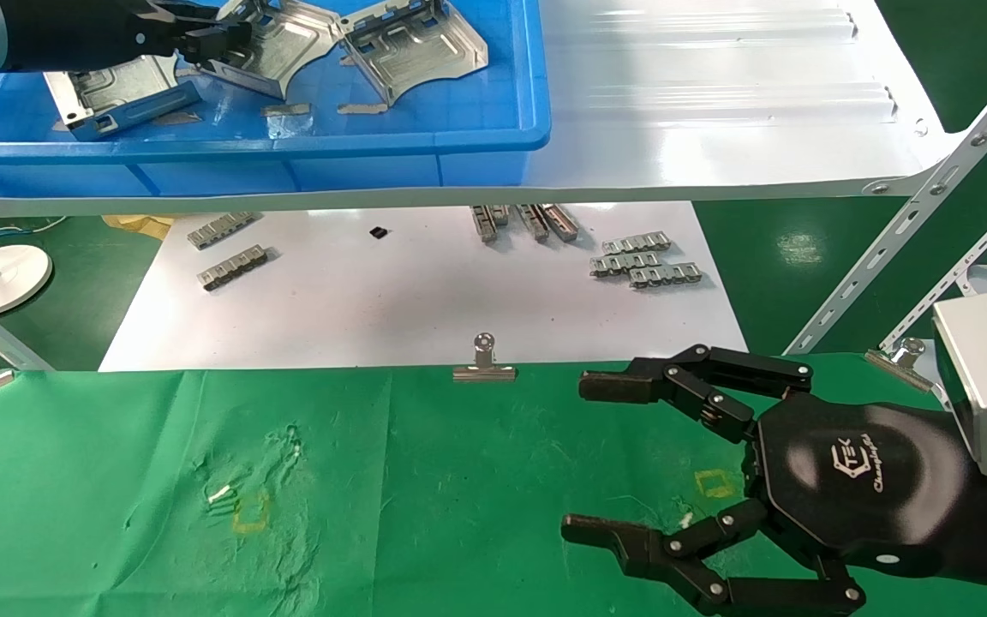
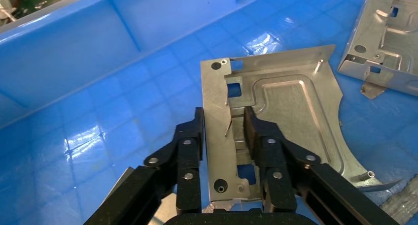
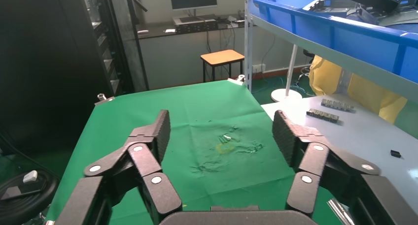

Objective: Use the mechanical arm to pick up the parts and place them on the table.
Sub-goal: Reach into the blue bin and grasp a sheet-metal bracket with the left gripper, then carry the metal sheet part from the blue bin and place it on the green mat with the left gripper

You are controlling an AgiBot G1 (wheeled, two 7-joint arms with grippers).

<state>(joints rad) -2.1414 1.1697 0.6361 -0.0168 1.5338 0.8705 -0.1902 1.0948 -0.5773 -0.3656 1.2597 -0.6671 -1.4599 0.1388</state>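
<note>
Three shiny silver parts lie in a blue bin on the shelf: one at the left, one in the middle, one at the right. My left gripper reaches into the bin. In the left wrist view the left gripper is closing on the upturned side wall of the middle part, one finger on each side; another part lies beyond. My right gripper is open and empty above the green table; it also shows in the right wrist view.
The bin stands on a glossy white shelf with slanted metal struts at the right. Below it a white board carries grey segmented strips. A binder clip grips the cloth's far edge.
</note>
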